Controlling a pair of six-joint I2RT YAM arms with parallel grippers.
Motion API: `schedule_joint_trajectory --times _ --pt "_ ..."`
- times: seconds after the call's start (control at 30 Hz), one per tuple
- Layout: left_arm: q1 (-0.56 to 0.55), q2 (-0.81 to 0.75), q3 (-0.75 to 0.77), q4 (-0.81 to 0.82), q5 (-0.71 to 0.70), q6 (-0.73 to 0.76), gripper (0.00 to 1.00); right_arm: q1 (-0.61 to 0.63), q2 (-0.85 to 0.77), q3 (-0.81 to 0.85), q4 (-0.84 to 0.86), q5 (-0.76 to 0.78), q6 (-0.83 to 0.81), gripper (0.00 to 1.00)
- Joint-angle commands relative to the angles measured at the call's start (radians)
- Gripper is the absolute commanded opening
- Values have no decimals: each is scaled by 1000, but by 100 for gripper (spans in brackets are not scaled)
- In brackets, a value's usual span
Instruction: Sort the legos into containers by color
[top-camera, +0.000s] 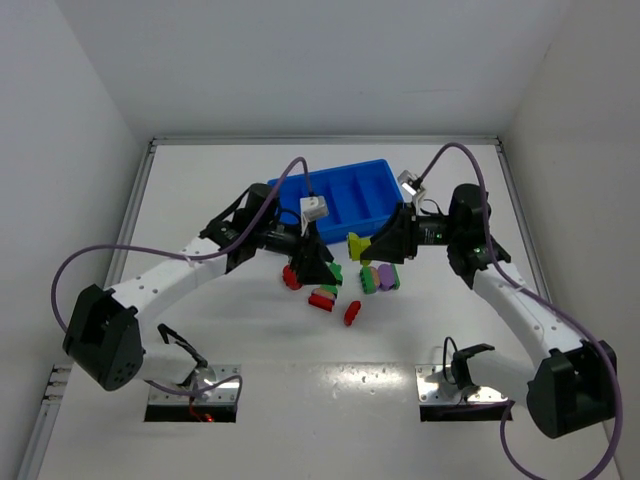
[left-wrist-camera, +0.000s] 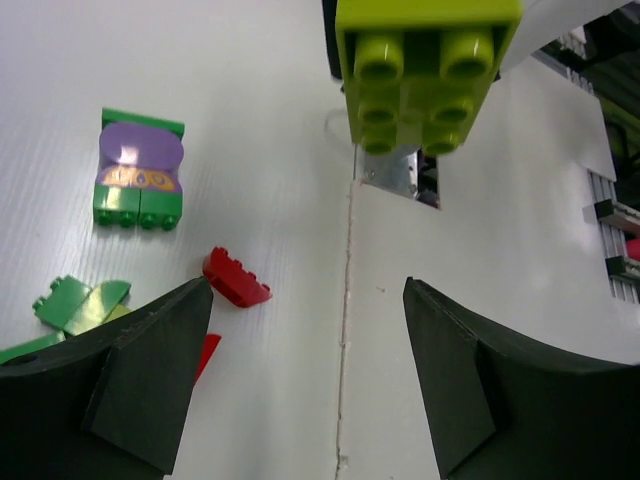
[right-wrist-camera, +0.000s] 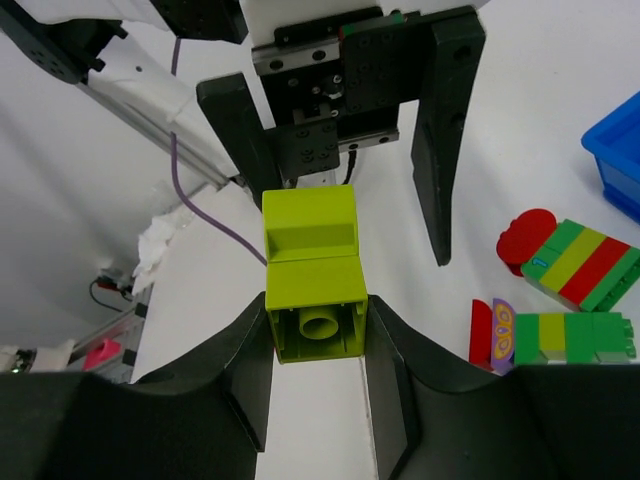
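**Lime stack clamped in the right gripper, studs aimed at the left**

Nearest the arm bases, on the white table (top-camera: 250, 400), a red brick (top-camera: 352, 313) lies at 6 o'clock from the held piece. A second red brick (top-camera: 321, 300) lies at 7 o'clock. A little farther, at 5 o'clock, a striped green-and-purple stack (top-camera: 380, 278) lies on its side.

Beyond these, the right gripper (right-wrist-camera: 318, 322) is clenched on a lime stack (right-wrist-camera: 312, 285) of two bricks (a seam shows where they join). Its fingers press the two flanks of the nearer brick. The stack's long axis runs straight out from those fingers, toward 9 o'clock in the top view. Its hollow underside faces the right wrist and its studs face the left gripper (left-wrist-camera: 305, 290). The left jaws stand wide apart with nothing between them, and the studded end sits just ahead of their tips.

Farthest, between 11 and 12 o'clock, is the blue tray (top-camera: 345, 195), its long side running roughly 9 to 3 o'clock.
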Motion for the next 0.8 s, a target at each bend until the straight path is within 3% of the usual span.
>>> schedule_joint_trajectory --times 0.0,0.63,0.7,0.77 --pt "2 24 77 116 74 -48 83 6 16 7 108 -44 69 0" --pt "2 110 166 493 203 -465 85 6 45 17 108 -53 69 0" --pt "2 110 166 528 212 -504 81 6 45 17 108 -53 69 0" --pt "2 120 175 528 212 -504 70 6 45 17 117 -53 69 0"
